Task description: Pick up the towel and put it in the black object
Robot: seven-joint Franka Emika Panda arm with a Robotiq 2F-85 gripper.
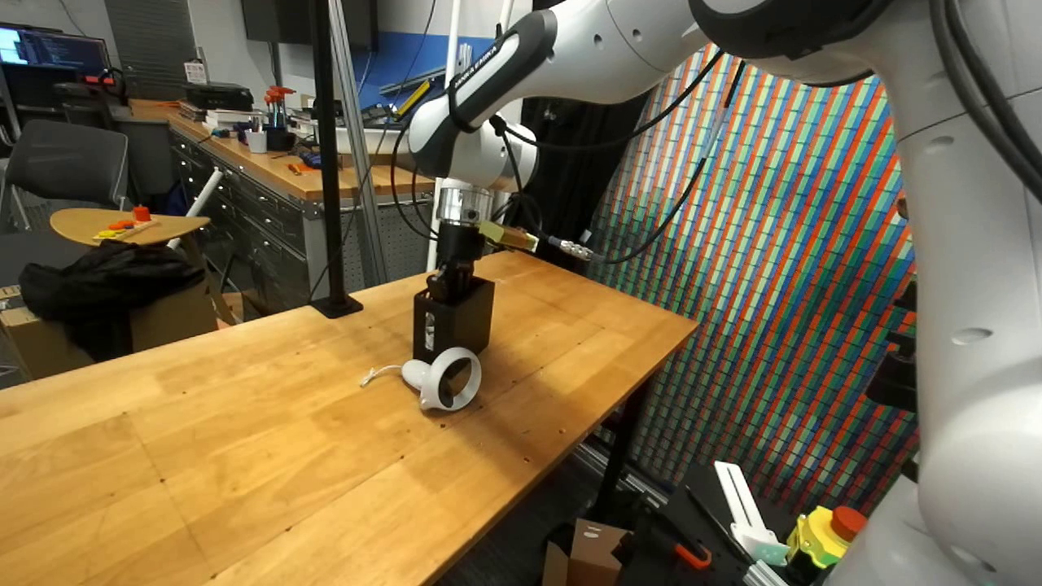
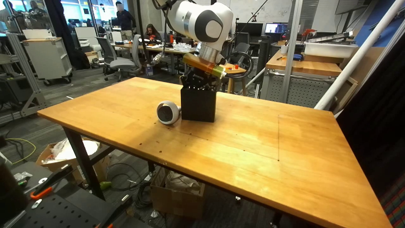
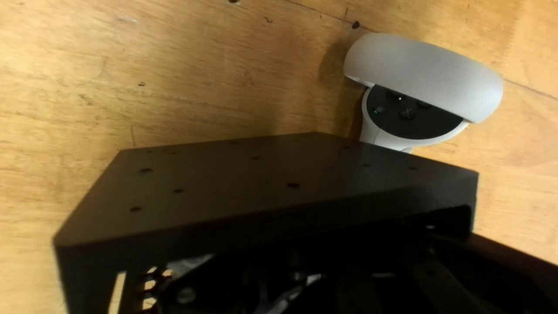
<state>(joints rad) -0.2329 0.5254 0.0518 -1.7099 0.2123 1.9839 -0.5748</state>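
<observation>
The black object is an upright black box on the table, with a pale mark on one side. It also shows in an exterior view and large in the wrist view. My gripper points down into the box's open top, with its fingers below the rim. In an exterior view the gripper sits right over the box opening. In the wrist view the box interior is very dark, with a few small greyish-white patches among the gripper parts. I cannot tell whether these are the towel. No towel shows elsewhere. The fingertips are hidden.
A white controller with a ring lies right beside the box on the wooden table. It also shows in an exterior view and the wrist view. A black post stands at the table's edge.
</observation>
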